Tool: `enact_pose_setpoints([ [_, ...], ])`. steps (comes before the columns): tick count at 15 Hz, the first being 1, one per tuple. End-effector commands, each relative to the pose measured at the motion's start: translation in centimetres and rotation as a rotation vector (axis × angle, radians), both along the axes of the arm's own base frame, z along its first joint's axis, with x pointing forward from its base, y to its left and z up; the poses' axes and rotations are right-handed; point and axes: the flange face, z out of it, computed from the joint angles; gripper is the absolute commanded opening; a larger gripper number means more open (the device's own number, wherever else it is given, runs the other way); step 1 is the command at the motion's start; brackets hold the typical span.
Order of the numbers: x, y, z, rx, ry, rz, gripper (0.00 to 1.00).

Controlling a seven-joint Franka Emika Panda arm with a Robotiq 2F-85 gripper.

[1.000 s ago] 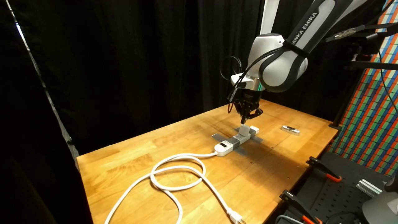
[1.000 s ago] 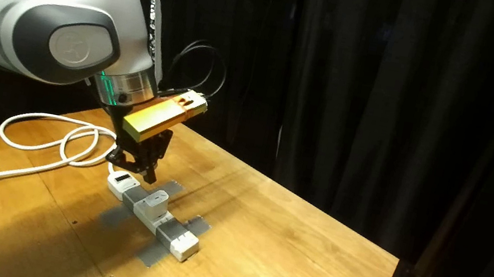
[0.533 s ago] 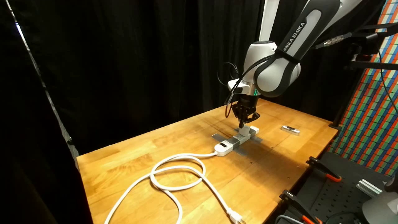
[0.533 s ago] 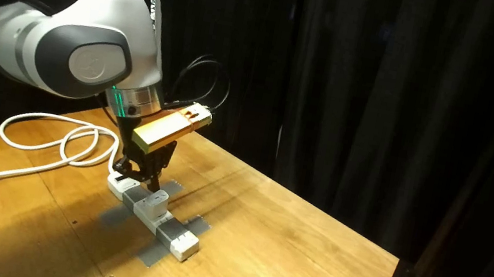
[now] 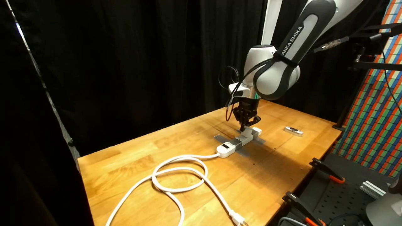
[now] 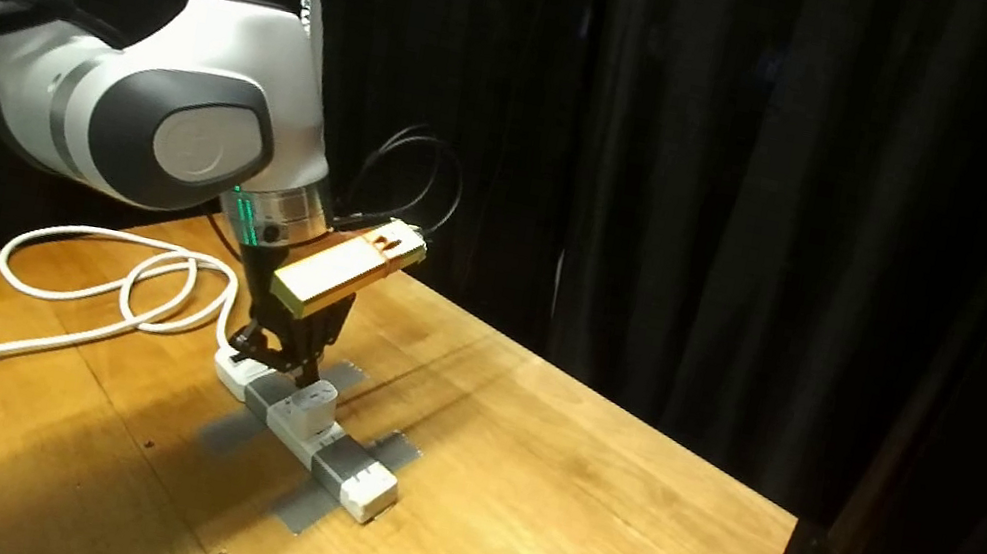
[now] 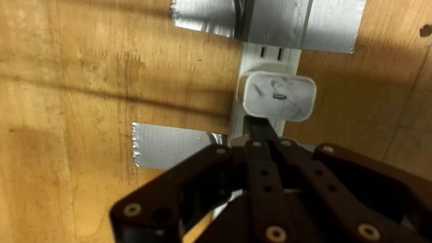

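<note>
The wooden counter [image 5: 125, 166] bears one looped white cord [image 5: 176, 190], its plug [image 5: 237, 218] near the robot-side edge. One white power strip [image 6: 289, 432] lies in from the curtain-side edge, long axis roughly parallel to it. The gripper [image 7: 260, 126] points down over it, fingers pressed together. Two clamps [image 5: 326, 171] sit at the robot-side edge. Two gray tape bands [image 7: 275, 23] cross the strip. One silver bar [image 5: 293, 131] lies nearer the robot-side edge. One white charger [image 7: 290, 104] stands on the strip between the bands, port face up, longer side across the strip; the fingertips are just beside it, contact unclear.
</note>
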Motion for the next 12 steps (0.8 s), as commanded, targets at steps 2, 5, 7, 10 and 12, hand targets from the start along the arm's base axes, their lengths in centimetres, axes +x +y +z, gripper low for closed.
enact_pose_setpoints([
  [2, 0.9, -0.1, 1.6, 0.001, -0.016, 0.002, 0.0],
  [5, 1.4, 0.2, 3.0, 0.012, -0.031, 0.005, 0.0],
  [7, 1.9, 0.2, 3.7, 0.006, -0.037, 0.004, 0.0],
  [10, 2.2, -0.7, 3.9, -0.09, 0.012, 0.016, 0.0],
  [12, 2.3, -1.4, 3.9, -0.15, 0.029, 0.014, 0.0],
])
